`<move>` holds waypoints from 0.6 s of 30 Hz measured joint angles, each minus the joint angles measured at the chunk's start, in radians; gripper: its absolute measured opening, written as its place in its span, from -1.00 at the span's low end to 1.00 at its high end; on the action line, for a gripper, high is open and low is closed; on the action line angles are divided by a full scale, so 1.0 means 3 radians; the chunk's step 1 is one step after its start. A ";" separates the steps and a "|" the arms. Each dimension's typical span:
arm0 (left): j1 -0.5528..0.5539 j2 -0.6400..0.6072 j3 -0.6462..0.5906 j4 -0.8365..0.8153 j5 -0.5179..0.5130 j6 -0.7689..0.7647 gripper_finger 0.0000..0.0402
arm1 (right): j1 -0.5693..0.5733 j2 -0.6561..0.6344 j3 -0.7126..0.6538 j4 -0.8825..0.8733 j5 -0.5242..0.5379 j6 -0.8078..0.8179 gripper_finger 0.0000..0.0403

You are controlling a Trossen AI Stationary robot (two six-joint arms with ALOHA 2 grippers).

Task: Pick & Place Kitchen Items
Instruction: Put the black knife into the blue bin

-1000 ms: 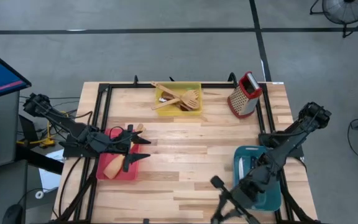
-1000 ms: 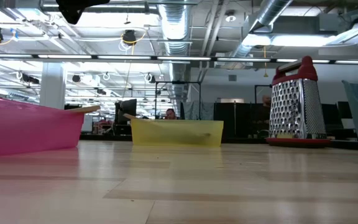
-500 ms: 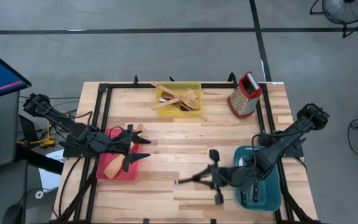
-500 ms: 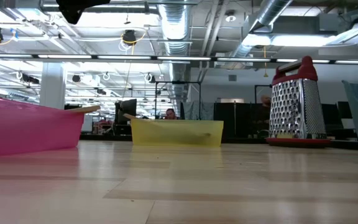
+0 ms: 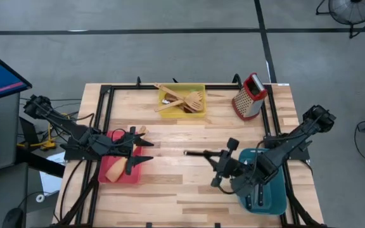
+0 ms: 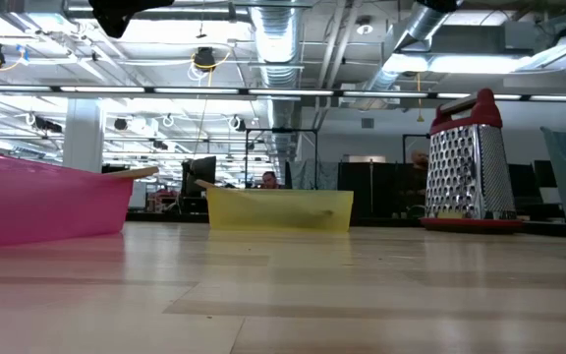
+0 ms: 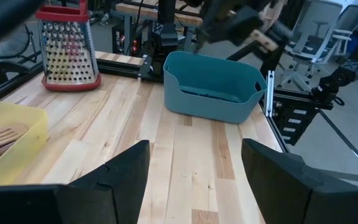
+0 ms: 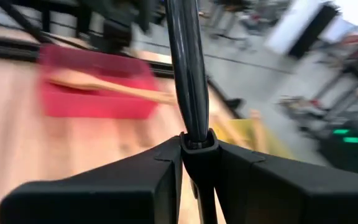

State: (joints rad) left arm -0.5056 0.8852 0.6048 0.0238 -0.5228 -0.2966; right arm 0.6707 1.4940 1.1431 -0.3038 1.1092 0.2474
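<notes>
We see a wooden table (image 5: 189, 183) with a black frame around it, and on it three bins and a grater. The teal bin (image 5: 277, 201) stands near the right front corner, and the right arm reaches over it toward the middle of the table. The red bin (image 5: 132, 175) stands on the left side with a pale wooden spatula (image 5: 114, 170) lying inside, and the left gripper (image 5: 143, 151) hovers over this bin with its two fingers spread wide and nothing between them. The yellow bin (image 5: 200, 90) stands at the far edge in the middle and holds several wooden utensils (image 5: 181, 101), pale turners and a darker spoon, crossed over each other. The box grater (image 5: 249, 96) with the red top stands upright to the right of the yellow bin, well apart from the teal bin. The right gripper (image 5: 223, 162) is above the bare table just left of the teal bin, and its fingers are pressed together on a thin dark utensil (image 5: 198, 152), which points to the left; in the right wrist view this utensil (image 8: 184, 68) runs straight out from the closed fingers, but we cannot tell which kind of utensil it is
</notes>
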 joint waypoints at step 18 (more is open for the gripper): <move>0.0000 0.0000 0.0000 0.0000 0.0000 -0.0025 0.18 | -0.0691 0.0000 0.0000 0.0523 0.1476 -0.2254 -0.70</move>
State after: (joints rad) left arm -0.5056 0.8852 0.6048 0.0238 -0.5228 -0.3042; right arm 0.4634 1.4940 1.1431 -0.1471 1.5519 -0.4287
